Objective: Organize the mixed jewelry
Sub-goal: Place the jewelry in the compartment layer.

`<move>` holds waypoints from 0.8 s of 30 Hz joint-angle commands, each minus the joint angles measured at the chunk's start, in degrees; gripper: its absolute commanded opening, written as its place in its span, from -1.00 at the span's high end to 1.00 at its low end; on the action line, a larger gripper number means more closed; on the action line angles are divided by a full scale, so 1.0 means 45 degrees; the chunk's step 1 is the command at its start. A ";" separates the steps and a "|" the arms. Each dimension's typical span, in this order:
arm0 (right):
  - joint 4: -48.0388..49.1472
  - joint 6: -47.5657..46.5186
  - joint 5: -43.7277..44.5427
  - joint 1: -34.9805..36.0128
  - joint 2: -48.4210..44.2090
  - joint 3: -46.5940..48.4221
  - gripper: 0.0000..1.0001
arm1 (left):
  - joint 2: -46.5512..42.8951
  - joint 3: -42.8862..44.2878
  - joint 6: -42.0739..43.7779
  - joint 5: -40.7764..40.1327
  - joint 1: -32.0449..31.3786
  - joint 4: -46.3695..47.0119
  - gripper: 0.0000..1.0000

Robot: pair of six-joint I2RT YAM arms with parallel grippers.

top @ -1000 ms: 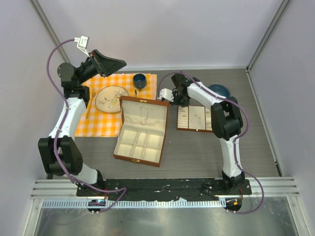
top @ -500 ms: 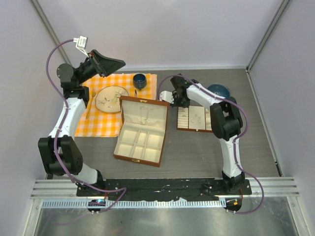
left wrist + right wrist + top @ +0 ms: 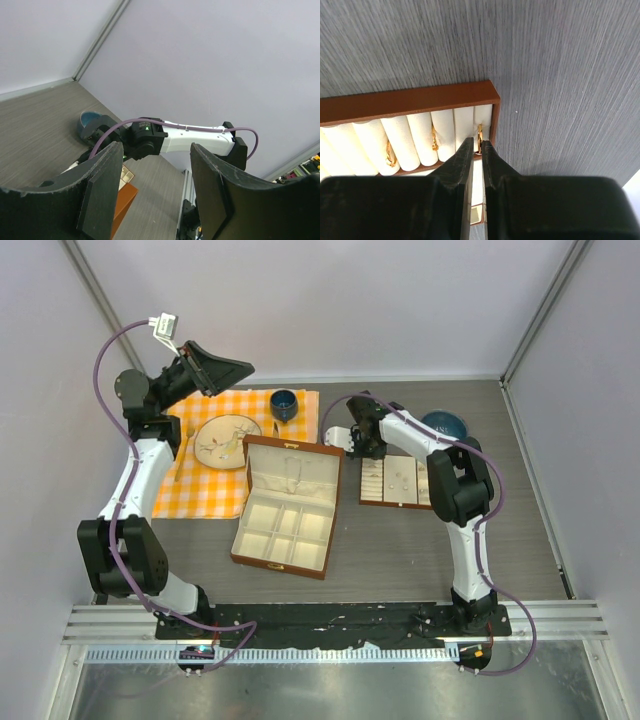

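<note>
A flat brown tray [image 3: 397,481] of white ring rolls lies right of the open brown jewelry box [image 3: 285,505]. In the right wrist view three small gold rings sit in the roll slots: one at the far right [image 3: 479,137], one in the middle [image 3: 434,140], one on the left [image 3: 390,154]. My right gripper [image 3: 475,143] is at the tray's far-left corner [image 3: 352,445], jaws nearly together on the lower edge of the rightmost ring. My left gripper [image 3: 235,370] hangs high over the far left of the table, open and empty [image 3: 156,150]. A thin necklace hangs in the box's open lid.
A yellow checkered cloth [image 3: 205,490] carries a patterned plate [image 3: 226,440], a gold spoon [image 3: 188,445] and a dark blue cup [image 3: 284,403]. A blue bowl [image 3: 447,425] stands behind the ring tray. The box's lid leans open toward the back.
My right gripper has shifted slightly to the right and nearer, toward the tray corner. The left arm has not moved.
</note>
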 commanded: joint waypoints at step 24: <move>-0.1296 -0.0487 -0.0366 0.0009 -0.0663 0.0314 0.99 | -0.0047 -0.0062 -0.0204 0.0040 0.0123 0.0940 -0.20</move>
